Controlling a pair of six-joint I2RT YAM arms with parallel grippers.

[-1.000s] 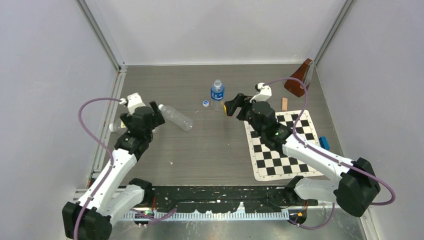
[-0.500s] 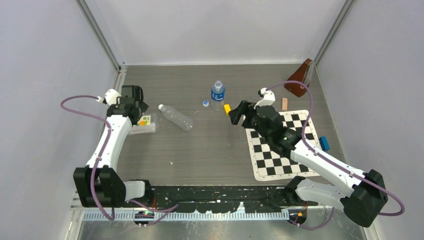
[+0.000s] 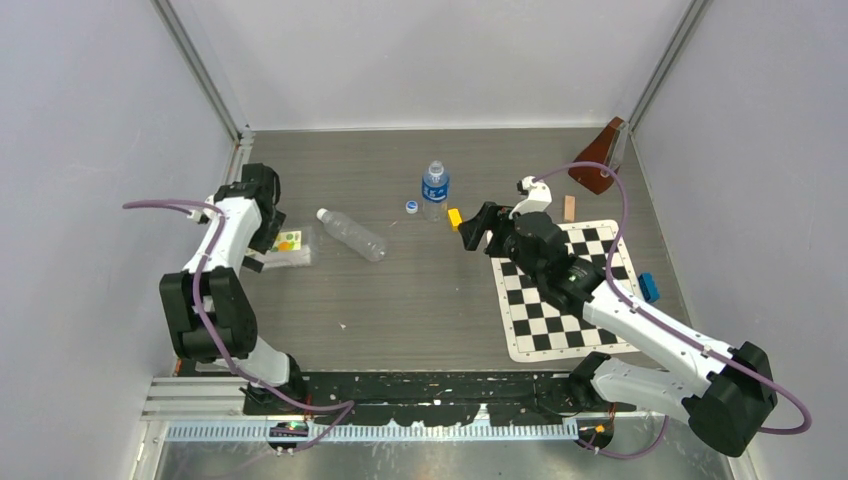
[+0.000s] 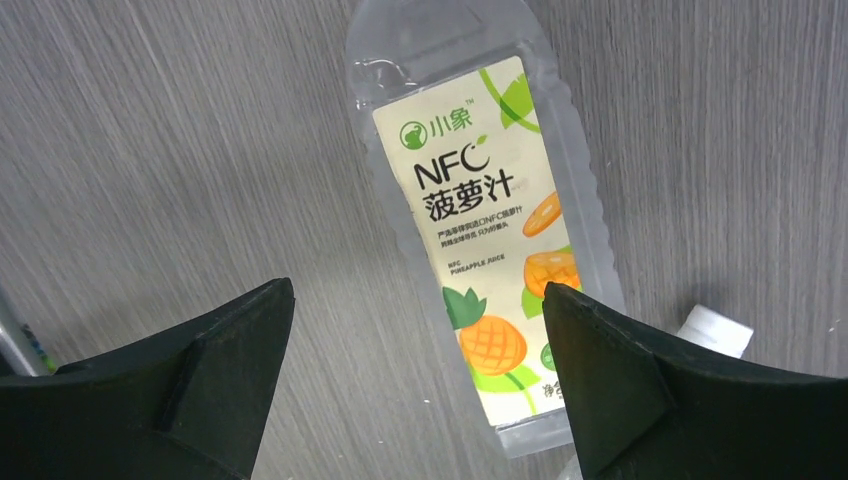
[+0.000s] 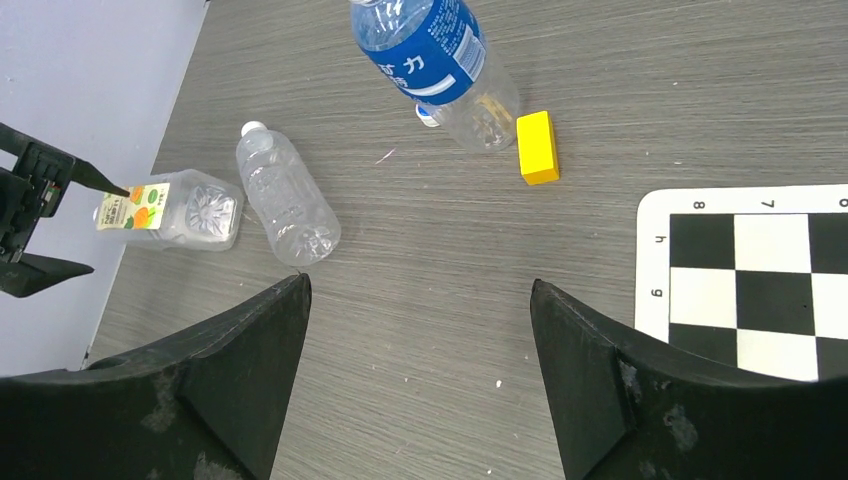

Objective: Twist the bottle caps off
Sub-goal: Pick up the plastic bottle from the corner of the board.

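left fingers apart — bottle label legible wrist-only

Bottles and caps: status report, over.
Both grippers open, empty: left gripper over lying juice bottle, right gripper hovering clear. Slim bottle down, capped; loose cap beside upright blue-labelled bottle. Yellow block nearby, nothing blocking.

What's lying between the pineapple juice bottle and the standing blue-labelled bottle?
The slim unlabelled bottle, lying on its side; the top view shows it.
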